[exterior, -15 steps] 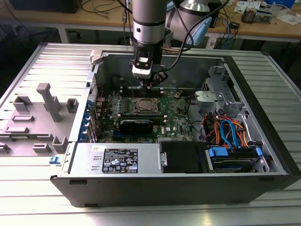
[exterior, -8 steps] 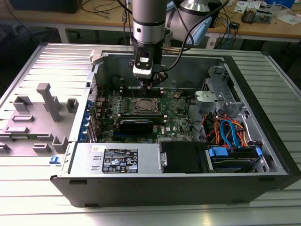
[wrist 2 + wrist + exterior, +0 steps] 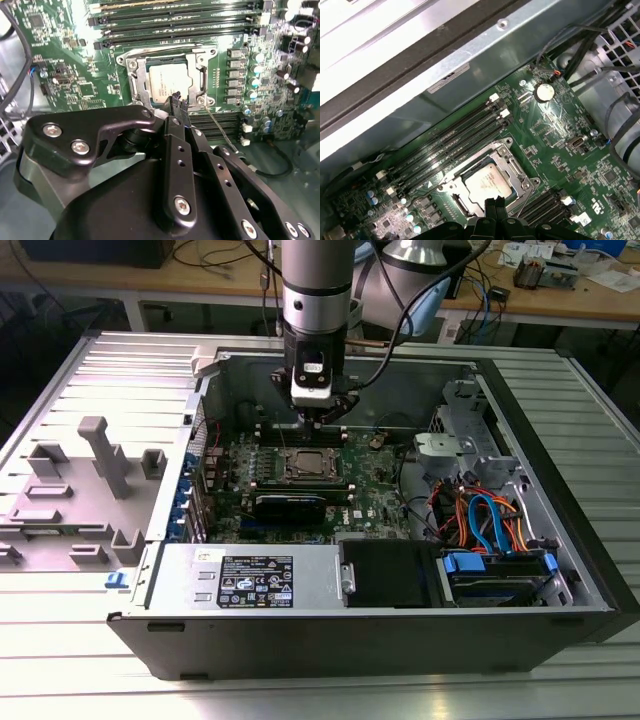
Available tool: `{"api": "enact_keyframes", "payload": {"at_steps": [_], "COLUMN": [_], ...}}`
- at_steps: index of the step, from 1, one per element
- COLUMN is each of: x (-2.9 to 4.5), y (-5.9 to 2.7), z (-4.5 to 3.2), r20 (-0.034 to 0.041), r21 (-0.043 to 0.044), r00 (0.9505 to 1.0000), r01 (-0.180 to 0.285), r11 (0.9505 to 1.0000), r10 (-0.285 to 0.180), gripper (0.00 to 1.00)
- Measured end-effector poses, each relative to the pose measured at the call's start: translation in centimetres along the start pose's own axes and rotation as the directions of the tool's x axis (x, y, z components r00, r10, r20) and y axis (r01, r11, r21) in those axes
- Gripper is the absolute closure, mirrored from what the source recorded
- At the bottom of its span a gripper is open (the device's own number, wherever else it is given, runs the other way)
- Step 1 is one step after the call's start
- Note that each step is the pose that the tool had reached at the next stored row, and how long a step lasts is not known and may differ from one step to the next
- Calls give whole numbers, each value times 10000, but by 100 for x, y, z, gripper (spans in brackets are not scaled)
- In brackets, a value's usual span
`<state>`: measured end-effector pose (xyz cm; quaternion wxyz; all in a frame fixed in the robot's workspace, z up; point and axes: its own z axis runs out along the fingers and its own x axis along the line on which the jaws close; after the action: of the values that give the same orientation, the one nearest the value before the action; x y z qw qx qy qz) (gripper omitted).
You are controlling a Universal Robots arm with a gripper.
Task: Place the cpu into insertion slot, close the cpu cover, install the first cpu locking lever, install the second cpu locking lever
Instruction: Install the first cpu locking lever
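Dull silver-grey cpu (image 3: 169,82) lies framed by the cpu cover (image 3: 139,80) — empty gripper (image 3: 320,420), pinched closed, at its 12 o'clock in the exterior view.

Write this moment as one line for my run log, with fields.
cpu: seated | cpu cover: down around cpu | gripper: fingers shut, tips near cover edge

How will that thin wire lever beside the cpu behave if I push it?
Probably springy: the locking lever is a thin wire rod, so it may flex before swinging. Likely slippery too: smooth round metal against the narrow tips of the end effector.
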<state>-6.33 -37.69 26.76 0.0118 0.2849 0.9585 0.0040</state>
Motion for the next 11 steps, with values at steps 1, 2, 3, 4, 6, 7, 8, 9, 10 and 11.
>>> {"api": "enact_keyframes", "payload": {"at_steps": [1,2,3,4,6,7,8,9,10,11], "x": [0,0,1,1,1,1,1,1,1,1], "y": [0,0,0,-1,-1,-1,-1,-1,-1,-1], "z": [0,1,1,1,1,1,1,2,2,2], "r20": [-3,-5,-6,-8,-12,-14,-16,-18,-19,-23], "r21": [-5,-8,-10,-13,-19,-22,-25,-30,-32,-41], "r00": [9997,9994,9988,9980,9959,9944,9927,9899,9884,9818], "r01": [224,345,493,633,904,1060,1206,1416,1517,1900], "r11": [9997,9994,9988,9980,9959,9944,9927,9899,9884,9818], "r10": [-224,-345,-493,-633,-904,-1060,-1207,-1416,-1517,-1901], "gripper": [89,89,89,89,89,89,89,89,89,89]}}
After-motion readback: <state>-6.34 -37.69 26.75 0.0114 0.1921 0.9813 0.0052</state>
